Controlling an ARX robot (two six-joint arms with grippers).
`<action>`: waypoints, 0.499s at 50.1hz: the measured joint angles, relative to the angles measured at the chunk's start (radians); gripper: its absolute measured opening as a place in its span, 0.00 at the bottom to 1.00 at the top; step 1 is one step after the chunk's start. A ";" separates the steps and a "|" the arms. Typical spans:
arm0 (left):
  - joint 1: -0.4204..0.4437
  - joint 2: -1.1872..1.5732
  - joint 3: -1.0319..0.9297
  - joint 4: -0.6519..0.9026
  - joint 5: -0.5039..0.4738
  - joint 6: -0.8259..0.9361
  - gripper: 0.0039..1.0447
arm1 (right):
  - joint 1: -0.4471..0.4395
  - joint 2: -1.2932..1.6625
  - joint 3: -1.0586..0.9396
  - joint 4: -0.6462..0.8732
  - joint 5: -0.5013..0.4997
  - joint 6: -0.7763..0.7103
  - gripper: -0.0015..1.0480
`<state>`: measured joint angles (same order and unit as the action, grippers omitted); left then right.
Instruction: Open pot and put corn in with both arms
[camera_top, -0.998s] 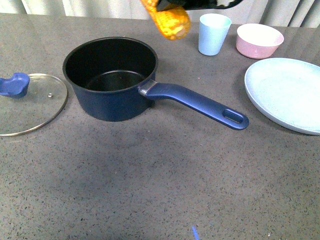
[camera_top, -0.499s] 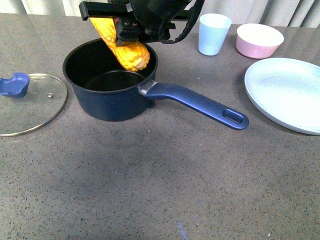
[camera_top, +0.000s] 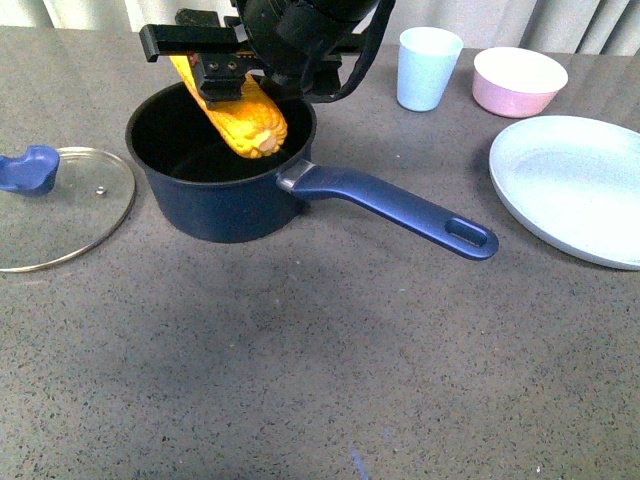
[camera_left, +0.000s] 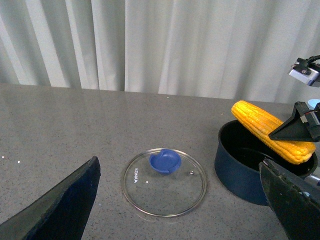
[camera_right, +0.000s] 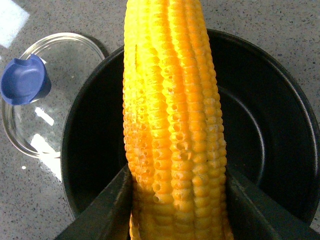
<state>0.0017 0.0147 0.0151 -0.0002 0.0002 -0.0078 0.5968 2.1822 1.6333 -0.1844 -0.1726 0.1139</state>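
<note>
**Corn held slanting over the open pot**

The right gripper (camera_top: 224, 76) has its jaws closed on the corn (camera_top: 246, 118). In the right wrist view its two dark fingers (camera_right: 102, 212) press against either side of the cob (camera_right: 172, 115). The cob is tilted. Its blunt end dips into the mouth of the pot (camera_top: 215, 195) near the handle side, and its other end rises above the far rim. Whether the low end touches the black inside wall is hard to judge from these angles.

The pot stands uncovered on the grey table (camera_top: 300, 350), and its long blue handle (camera_top: 390, 205) points to the robot's right and toward the front.

The left gripper (camera_left: 178, 162) has its jaws spread wide with nothing between them. It hangs above the table, short of the glass lid (camera_left: 165, 182). The lid lies flat to the left of the pot, near it but apart, and its blue knob (camera_top: 30, 168) faces up.

Behind the pot on the right stand a pale blue cup (camera_top: 428, 67) and a pink bowl (camera_top: 518, 80). A light blue plate (camera_top: 575, 185) lies well to the right, past the end of the handle
</note>
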 joint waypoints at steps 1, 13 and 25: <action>0.000 0.000 0.000 0.000 0.000 0.000 0.92 | 0.000 0.000 0.000 0.000 0.000 0.000 0.48; 0.000 0.000 0.000 0.000 0.000 0.000 0.92 | 0.001 0.000 -0.015 0.014 0.004 0.002 0.82; 0.000 0.000 0.000 0.000 0.000 0.000 0.92 | -0.049 -0.105 -0.163 0.140 0.106 0.013 0.84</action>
<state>0.0017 0.0147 0.0151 -0.0002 0.0002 -0.0078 0.5480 2.0773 1.4700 -0.0444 -0.0666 0.1268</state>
